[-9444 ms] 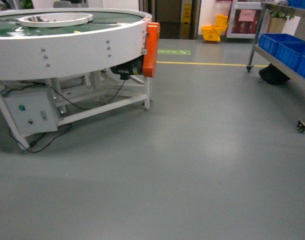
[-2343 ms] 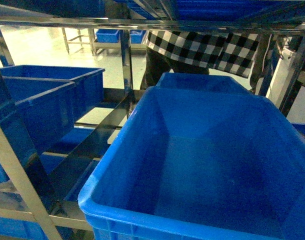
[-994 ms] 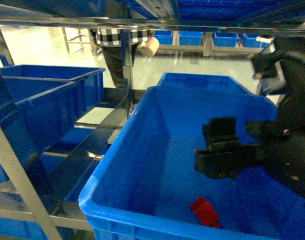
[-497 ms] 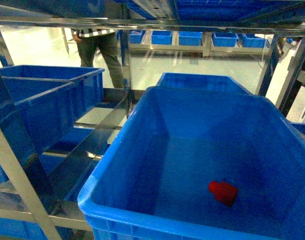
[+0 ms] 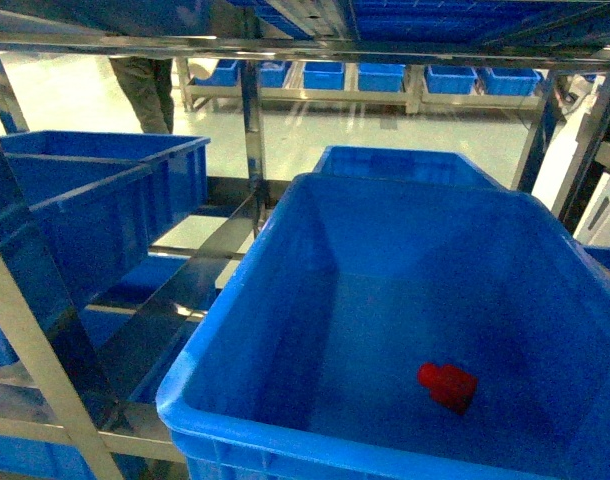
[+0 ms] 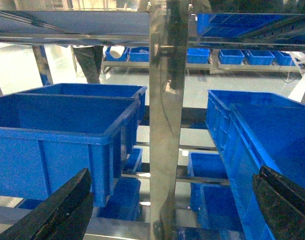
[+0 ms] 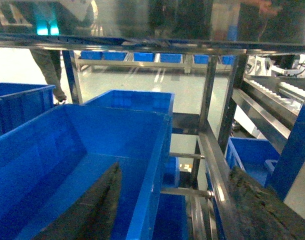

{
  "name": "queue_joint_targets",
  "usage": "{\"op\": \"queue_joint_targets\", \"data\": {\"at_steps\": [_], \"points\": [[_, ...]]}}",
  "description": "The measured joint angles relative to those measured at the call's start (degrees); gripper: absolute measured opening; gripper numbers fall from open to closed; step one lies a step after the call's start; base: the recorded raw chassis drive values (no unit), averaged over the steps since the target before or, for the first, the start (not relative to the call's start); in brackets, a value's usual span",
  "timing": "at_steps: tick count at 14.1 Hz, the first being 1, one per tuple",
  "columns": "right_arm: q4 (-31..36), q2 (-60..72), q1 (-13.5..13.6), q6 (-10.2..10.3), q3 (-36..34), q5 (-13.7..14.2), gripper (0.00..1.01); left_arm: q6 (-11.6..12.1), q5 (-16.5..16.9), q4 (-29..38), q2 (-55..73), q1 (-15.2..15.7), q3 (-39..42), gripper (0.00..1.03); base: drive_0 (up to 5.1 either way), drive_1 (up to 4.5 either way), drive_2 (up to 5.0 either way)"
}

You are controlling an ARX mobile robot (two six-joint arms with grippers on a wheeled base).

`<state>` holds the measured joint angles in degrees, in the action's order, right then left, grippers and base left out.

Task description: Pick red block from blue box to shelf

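Steel shelf [image 5: 247,140]; glossy red block [image 5: 446,385] tipped sideways

I'm looking at what seems a warehouse or factory storeroom: a stainless-steel shelf [image 5: 247,150] with shiny uprights carries big blue crates [image 6: 62,130], more racks of blue bins [image 5: 385,76] line the far wall, and someone's legs [image 5: 145,85] stand on the pale glossy floor [image 5: 75,95].

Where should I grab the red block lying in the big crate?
Judging from the head view, take the red block across its squarer right-hand body, coming straight down from above. It lies tipped, stud pointing left, away from the blue crate's tall walls, so only the top is open.
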<state>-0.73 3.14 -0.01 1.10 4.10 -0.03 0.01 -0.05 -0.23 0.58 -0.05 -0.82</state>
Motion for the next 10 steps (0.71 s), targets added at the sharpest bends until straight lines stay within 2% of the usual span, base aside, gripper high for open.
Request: {"op": "queue_joint_targets", "data": {"at_steps": [1, 3, 4, 10], "points": [[0.2, 0.0, 0.0, -0.4, -0.8, 0.0, 0.45, 0.0, 0.0, 0.0, 0.0, 0.0, 0.0, 0.98, 0.0, 0.0, 0.0], [0.4, -0.8, 0.0, -0.6, -1.3, 0.0, 0.14, 0.0, 0.0, 0.0, 0.0, 0.0, 0.0, 0.98, 0.0, 0.0, 0.0], [0.8, -2.7, 0.0, -0.6, -3.0, 0.1, 0.02, 0.0, 0.0, 0.0, 0.0, 0.0, 0.0, 0.98, 0.0, 0.0, 0.0], [0.5, -2.9, 0.0, -0.9, -3.2, 0.0, 0.02, 0.0, 0.0, 0.0, 0.0, 0.0, 0.0, 0.98, 0.0, 0.0, 0.0]]}}
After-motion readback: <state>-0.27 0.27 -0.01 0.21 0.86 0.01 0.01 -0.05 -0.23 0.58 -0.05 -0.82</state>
